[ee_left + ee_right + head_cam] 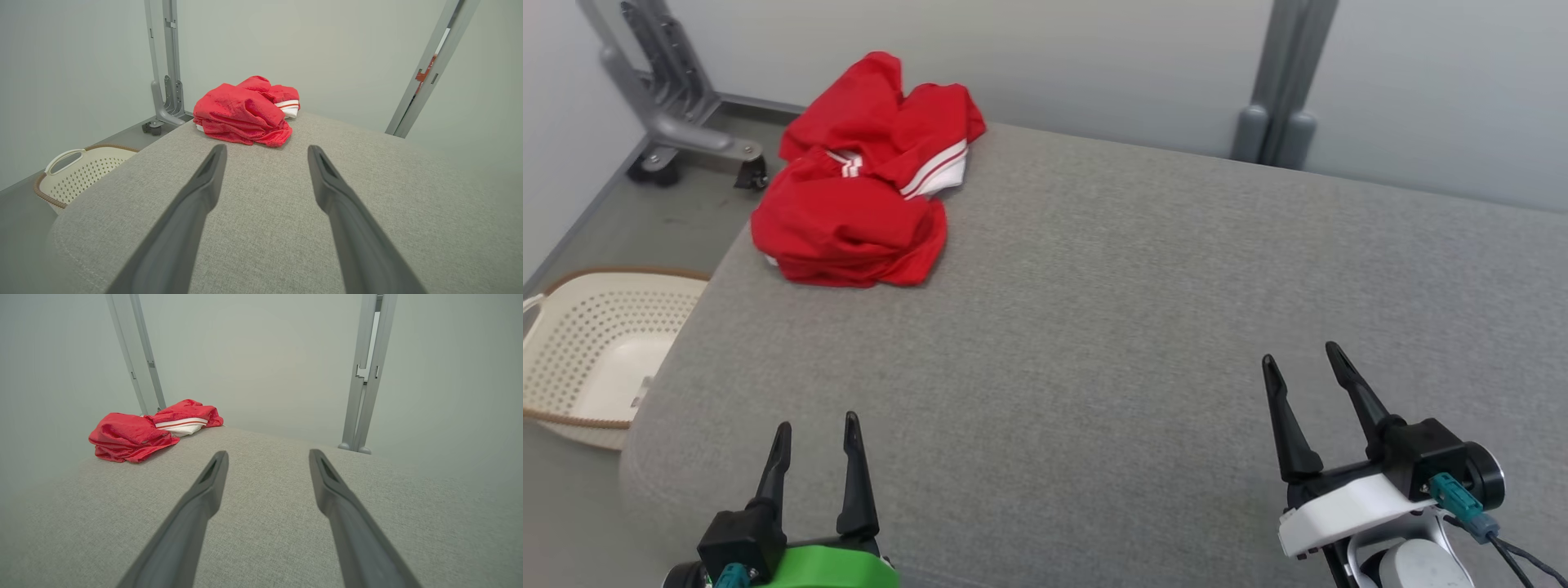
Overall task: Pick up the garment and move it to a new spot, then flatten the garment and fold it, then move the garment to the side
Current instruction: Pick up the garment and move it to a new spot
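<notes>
A crumpled red garment [862, 175] with white stripes lies bunched at the far left corner of the grey padded surface [1111, 327]. It also lies ahead in the left wrist view as the garment [245, 110], and at the left in the right wrist view as the garment [143, 430]. My left gripper [817, 429] hovers open near the front left edge, well short of the cloth. At the front right my right gripper [1298, 359] stands open too, far from the garment. Nothing sits between either pair of fingers.
A cream perforated laundry basket [596, 351] stands on the floor to the left of the surface. A grey wheeled metal stand [678, 122] is behind the garment, and a grey upright post [1278, 90] rises at the back right against the pale wall.
</notes>
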